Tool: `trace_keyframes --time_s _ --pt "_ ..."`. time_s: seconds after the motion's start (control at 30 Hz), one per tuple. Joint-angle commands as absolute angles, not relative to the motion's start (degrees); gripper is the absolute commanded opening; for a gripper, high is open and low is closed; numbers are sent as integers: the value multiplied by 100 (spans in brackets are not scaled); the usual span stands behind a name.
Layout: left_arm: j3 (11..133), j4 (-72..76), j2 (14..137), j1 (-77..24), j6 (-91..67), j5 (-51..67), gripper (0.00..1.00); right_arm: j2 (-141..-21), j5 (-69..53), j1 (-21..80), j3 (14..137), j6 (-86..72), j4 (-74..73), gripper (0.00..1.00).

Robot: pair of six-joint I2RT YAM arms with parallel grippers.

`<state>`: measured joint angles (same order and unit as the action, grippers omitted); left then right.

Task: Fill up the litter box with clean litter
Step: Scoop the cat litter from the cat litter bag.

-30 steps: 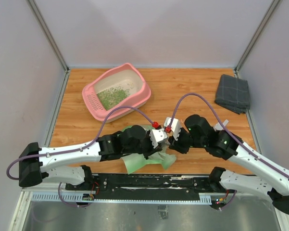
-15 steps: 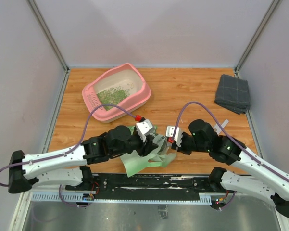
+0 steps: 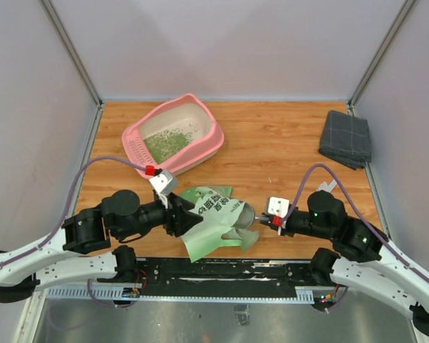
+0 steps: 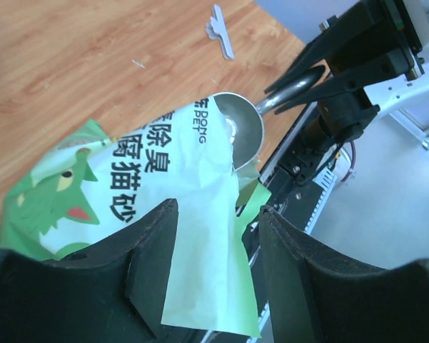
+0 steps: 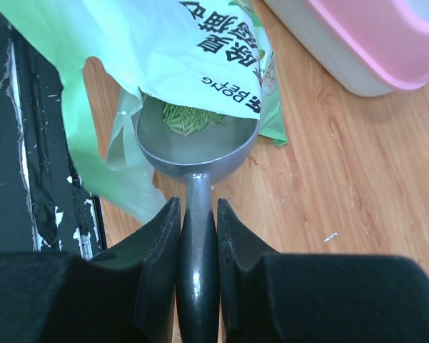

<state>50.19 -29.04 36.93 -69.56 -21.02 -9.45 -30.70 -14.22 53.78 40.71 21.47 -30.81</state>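
Observation:
The pink litter box [image 3: 215, 133] sits at the back left with a thin layer of green clean litter [image 3: 164, 145] inside. A light green printed bag [image 3: 213, 220] lies near the front edge. My right gripper [image 3: 263, 221] is shut on the dark handle of a grey metal scoop [image 5: 198, 146]. The scoop's bowl sits in the bag's mouth with a few green granules [image 5: 191, 117] in it. My left gripper [image 4: 218, 207] is open, its jaws apart over a flap of the bag [image 4: 164, 164] without pinching it. A corner of the litter box [image 5: 364, 50] shows in the right wrist view.
A folded grey cloth [image 3: 346, 138] lies at the back right corner. A small white plastic piece [image 3: 327, 186] rests on the wood right of the scoop. The black mounting rail [image 3: 221, 270] runs along the near edge, and grey walls close in three sides.
My left gripper opened and let go of the bag, and that arm drew back to the left. The right gripper stayed about where it was with the scoop. The bag now lies spread on the table.

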Motion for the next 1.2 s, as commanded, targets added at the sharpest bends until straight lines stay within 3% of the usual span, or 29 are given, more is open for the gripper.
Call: trace_keyframes --time_s 0.0,0.17,0.33,0.47,0.6,0.7,0.77,0.87,0.93,1.17 --pt "5255 -3394 3532 -6977 -1744 -1266 54 -2679 -1515 5245 4427 2355 -3241 1" --pt "5261 -3448 3855 -6970 -1775 -1350 56 -2762 -1426 5243 4395 2519 -3468 1" --pt "4838 -3440 4021 -6972 -3221 -2460 57 -3304 -1333 5244 4664 2859 -3468 1" --pt "4713 -3429 4061 -6803 -3920 -2452 63 -3885 -1082 5238 4889 2963 -3351 1" --pt "4558 -3327 4312 -5194 -4023 -1123 65 -4599 -728 5240 5370 3073 -3764 1" --pt "4232 -2844 4599 -3853 -3881 324 55 -4818 -627 5253 5386 3191 -3762 1" --pt "4296 -2958 4760 -3544 -3819 -3 54 -4934 -627 5247 5383 3275 -3744 1" --pt "4205 -3037 4752 -3153 -3906 -935 64 -5255 -773 5253 5480 3444 -3720 1" --pt "3919 -2851 4687 -3053 -4112 -1184 63 -5599 -912 5249 5613 3600 -3758 1" --pt "2864 -1924 5194 -3050 -4443 -140 52 -6493 -1497 5269 5585 3543 -3397 1"
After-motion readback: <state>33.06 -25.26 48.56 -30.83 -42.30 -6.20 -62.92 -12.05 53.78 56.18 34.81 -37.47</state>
